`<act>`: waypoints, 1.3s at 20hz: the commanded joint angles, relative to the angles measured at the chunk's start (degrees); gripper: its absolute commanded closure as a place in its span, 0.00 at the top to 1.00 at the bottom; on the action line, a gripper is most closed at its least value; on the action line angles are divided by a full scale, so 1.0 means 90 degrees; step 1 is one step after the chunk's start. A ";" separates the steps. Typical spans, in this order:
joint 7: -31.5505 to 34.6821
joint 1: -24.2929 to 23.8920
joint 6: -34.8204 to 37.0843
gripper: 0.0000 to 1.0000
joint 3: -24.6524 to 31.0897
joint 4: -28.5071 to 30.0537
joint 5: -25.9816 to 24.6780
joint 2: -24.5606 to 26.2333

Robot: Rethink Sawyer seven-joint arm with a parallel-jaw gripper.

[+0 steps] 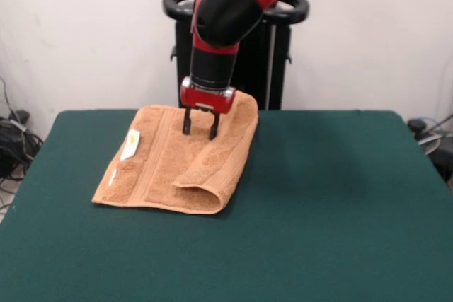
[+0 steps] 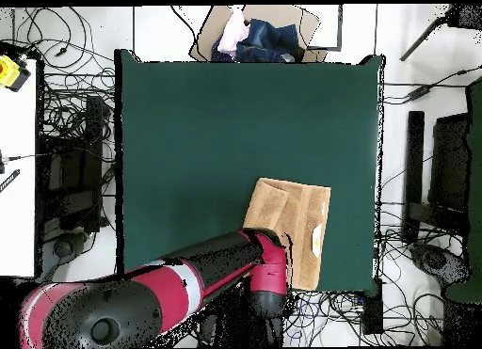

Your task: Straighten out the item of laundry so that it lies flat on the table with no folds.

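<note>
While one small orange-tan terry-cloth towel [image 1: 180,164] lies on the large dark green felt-topped table [image 1: 333,203], toward its far left part in the front view, the single red and black arm's gripper [image 1: 201,132] hangs over the towel's far half, its two dark fingers [image 1: 187,122] spread apart and holding nothing; the tips seem to touch the cloth. The towel's right side is folded over in one rolled flap. Two white tags [image 1: 130,145] show near its left edge

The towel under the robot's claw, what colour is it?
Light orange-tan towel with a small white tag; the front view shows it best.
</note>
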 commanded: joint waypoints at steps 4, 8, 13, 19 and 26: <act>-0.0561 0.0193 0.0771 1.00 0.1359 -0.0644 0.0910 0.0410; -0.0311 0.0253 0.1049 1.00 0.1547 -0.0585 0.0751 0.0241; -0.0346 0.0339 0.1151 1.00 0.1576 -0.0565 0.0854 0.0215; -0.0456 0.0317 0.1050 1.00 0.1506 -0.0556 0.0900 0.0255; -0.0585 0.0255 0.0804 1.00 0.1441 -0.0483 0.0933 0.0267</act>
